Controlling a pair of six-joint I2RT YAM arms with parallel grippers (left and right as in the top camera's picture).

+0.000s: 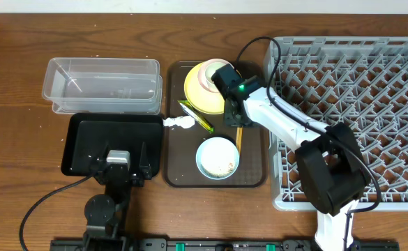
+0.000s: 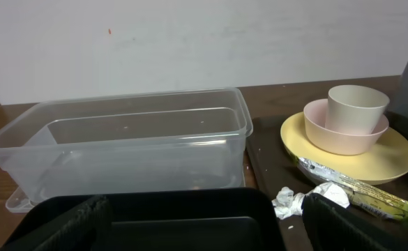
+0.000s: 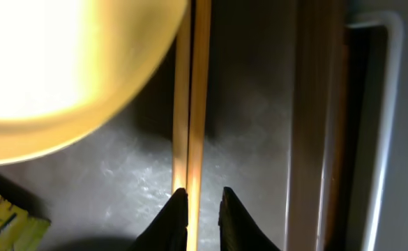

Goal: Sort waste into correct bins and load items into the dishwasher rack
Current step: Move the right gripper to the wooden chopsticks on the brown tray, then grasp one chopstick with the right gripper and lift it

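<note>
1. Two thin wooden chopsticks (image 3: 198, 84) lie at 4 o'clock from the yellow round plate (image 1: 195, 97).
2. Light, stiff, slippery; pinch both together mid-length.
3. Right jaws narrowly straddle only one of them; whether they grip, I cannot tell. Left jaws gape wide.

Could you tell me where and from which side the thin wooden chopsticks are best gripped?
I would pinch both thin wooden chopsticks together across their width, on the stretch clear of the yellow round plate, coming straight down from above. They lie flat, side by side on the dark brown tray, so only their long sides offer purchase.
</note>
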